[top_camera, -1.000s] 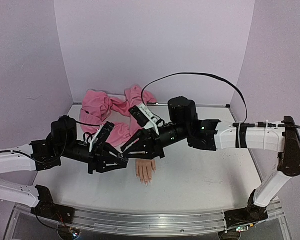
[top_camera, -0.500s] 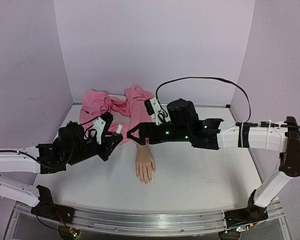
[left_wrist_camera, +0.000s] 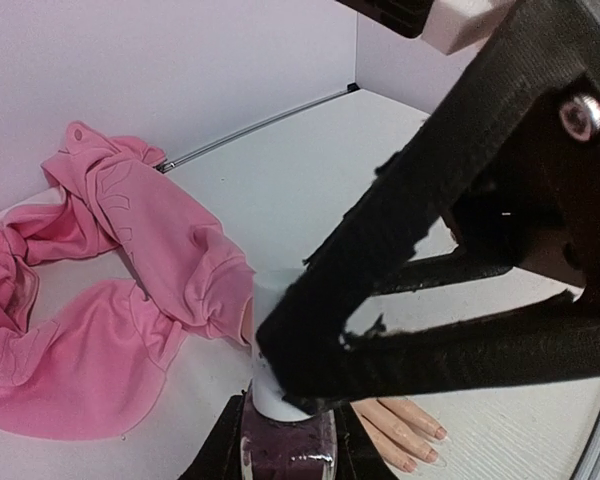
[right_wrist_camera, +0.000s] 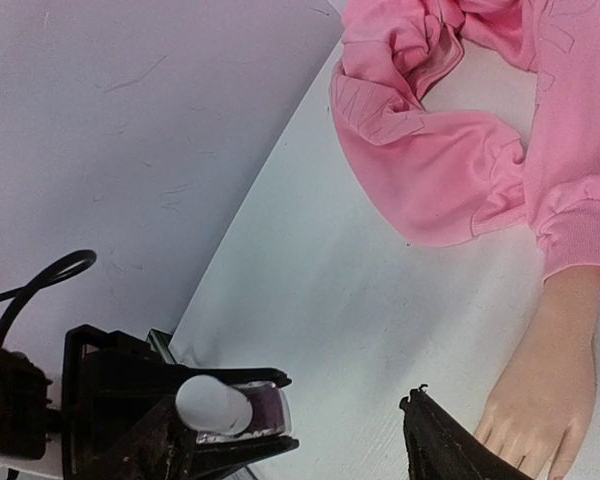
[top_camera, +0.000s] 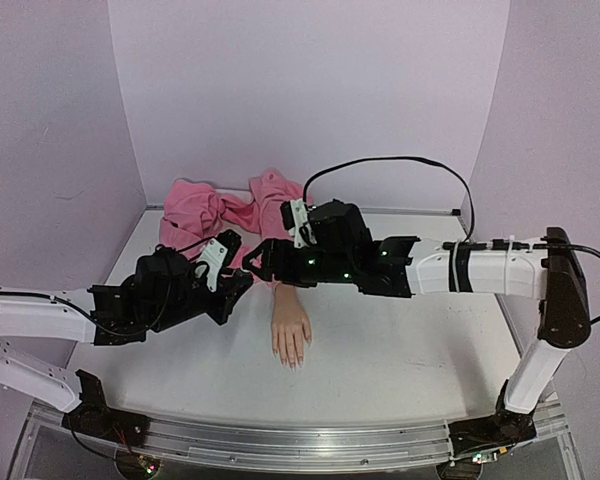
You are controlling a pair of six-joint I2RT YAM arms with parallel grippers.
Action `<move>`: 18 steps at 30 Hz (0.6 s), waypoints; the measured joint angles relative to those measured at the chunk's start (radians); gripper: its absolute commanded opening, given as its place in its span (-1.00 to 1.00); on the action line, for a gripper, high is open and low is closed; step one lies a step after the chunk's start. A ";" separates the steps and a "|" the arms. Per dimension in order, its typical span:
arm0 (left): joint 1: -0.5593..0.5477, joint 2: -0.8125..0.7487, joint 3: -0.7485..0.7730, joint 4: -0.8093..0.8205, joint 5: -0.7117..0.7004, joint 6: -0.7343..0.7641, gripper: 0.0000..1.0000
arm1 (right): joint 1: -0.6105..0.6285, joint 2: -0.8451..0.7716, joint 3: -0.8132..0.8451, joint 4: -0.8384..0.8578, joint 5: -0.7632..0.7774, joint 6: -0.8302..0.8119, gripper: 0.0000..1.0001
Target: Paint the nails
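Right pincer [top_camera: 252, 262] from closed to spread; it and left pincer [top_camera: 235, 285] farther back-left, mannequin hand [top_camera: 291, 335] now uncovered

Crumpled pink garment [top_camera: 195, 210] lies on white table [top_camera: 410, 350].

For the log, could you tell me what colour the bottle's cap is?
White cap, clearest in right wrist view.

The nails [left_wrist_camera: 439, 433] are tiny, at the fingertips of a pale fake hand [top_camera: 291, 332]; the hand lies flat, palm down, on the white table [top_camera: 410, 345]; the three nails seen close up look skin-coloured and shiny.
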 measured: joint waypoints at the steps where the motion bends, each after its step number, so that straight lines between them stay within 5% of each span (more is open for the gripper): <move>1: -0.002 0.001 0.001 -0.002 -0.001 -0.001 -1.00 | 0.000 0.011 0.005 0.002 -0.005 0.007 0.25; 13: -0.016 0.006 0.002 -0.010 0.007 -0.020 -1.00 | 0.002 0.069 0.067 0.018 -0.048 0.018 -0.47; 16: -0.016 0.001 0.002 -0.010 0.026 -0.031 -1.00 | 0.002 0.069 0.065 0.033 -0.078 0.001 -0.91; 18: -0.016 -0.011 0.002 -0.019 0.046 -0.034 -1.00 | 0.002 0.069 0.061 0.050 -0.113 -0.029 -1.00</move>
